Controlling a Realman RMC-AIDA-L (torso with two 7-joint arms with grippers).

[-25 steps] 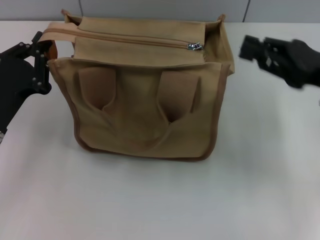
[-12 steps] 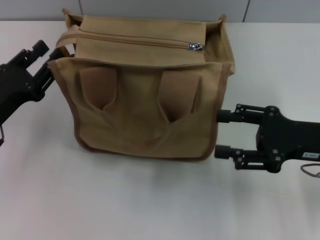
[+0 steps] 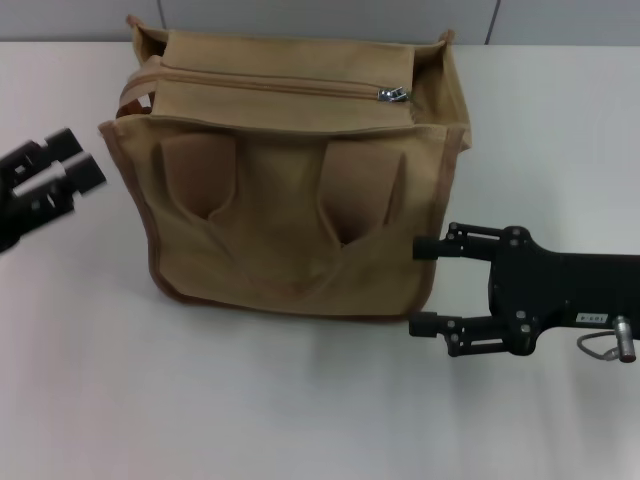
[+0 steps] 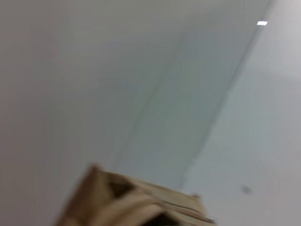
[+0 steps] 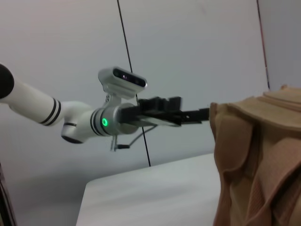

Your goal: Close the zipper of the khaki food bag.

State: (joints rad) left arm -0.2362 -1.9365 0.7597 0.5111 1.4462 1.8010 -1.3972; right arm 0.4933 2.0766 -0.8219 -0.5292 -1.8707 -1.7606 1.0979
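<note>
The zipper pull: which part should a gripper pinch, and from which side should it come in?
Probably the small silver tab of the pull, lying near the right end of the zipper on the bag. It lies flat on the top panel, so coming from above looks best. The open right gripper sits low by the bag's right side; the left gripper is off to the left.

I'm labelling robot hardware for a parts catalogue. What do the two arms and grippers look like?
Both grippers are matte black with blocky bodies and slim, rod-like jaws. The right gripper carries a small white label and a grey cable loop near its wrist. The left gripper, seen from the right wrist view, sits on a white arm with black rings, a glowing green light, a thin cable and a silver-grey camera.
</note>
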